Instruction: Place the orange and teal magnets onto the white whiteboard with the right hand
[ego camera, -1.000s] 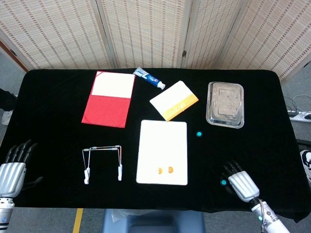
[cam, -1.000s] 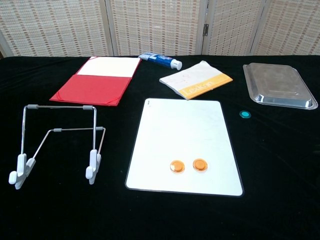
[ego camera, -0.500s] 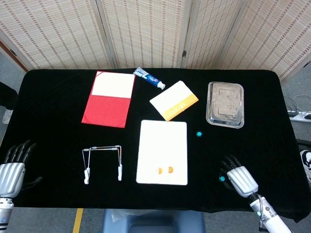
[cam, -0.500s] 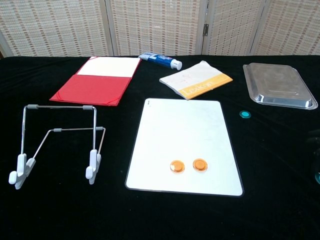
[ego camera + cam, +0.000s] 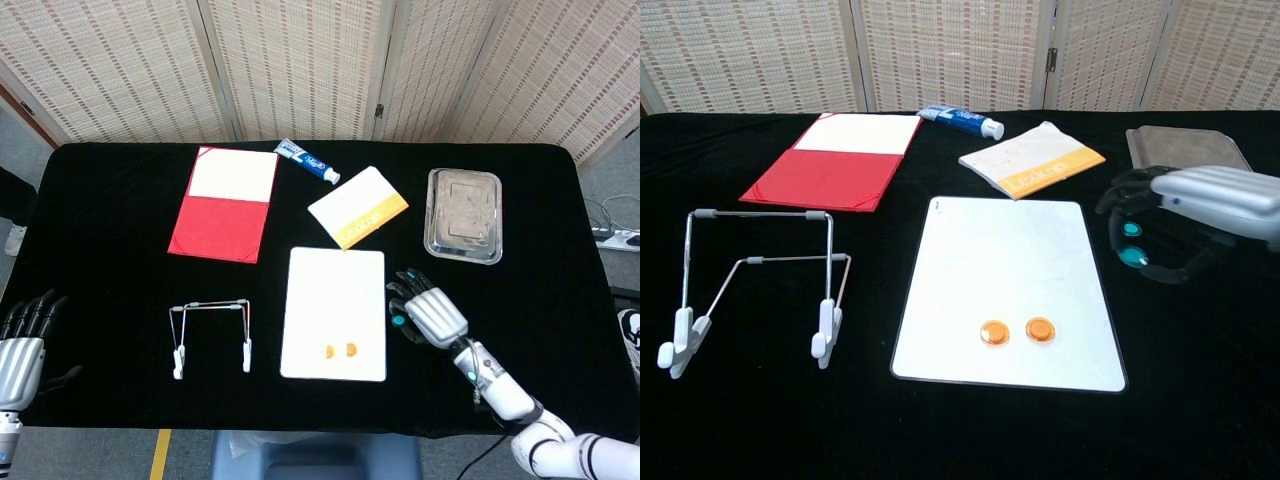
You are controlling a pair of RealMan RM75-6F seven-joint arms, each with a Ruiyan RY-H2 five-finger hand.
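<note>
Black cloth desk (image 5: 120,200): it carries everything I see.
Left robot hand (image 5: 22,345): mine, at the near left corner of the desk, fingers apart, grasping nothing.
Wire stand (image 5: 750,290): near the front edge, left of the whiteboard.
Red folder (image 5: 835,160): open flat toward the far left, apart from the stand.
Toothpaste tube (image 5: 962,120): by the far edge, just right of the folder's top corner.
Whiteboard (image 5: 1005,250): white, lying flat at the middle of the desk toward the front edge.
Orange magnets (image 5: 994,332): two of them side by side on the whiteboard, close to its near edge.
Notepad (image 5: 1032,158): white with an orange band, beyond the whiteboard's far edge.
Right robot hand (image 5: 428,312): mine, just beside the whiteboard's right edge, fingers curled, grasping a teal magnet.
Held teal magnet (image 5: 1130,256): in my right fingers, above the desk.
Second teal magnet (image 5: 1130,229): seen through my fingers in the chest view; I cannot tell whether it lies on the desk or touches my hand.
Metal tray (image 5: 464,215): toward the far right corner, beyond my right hand.
</note>
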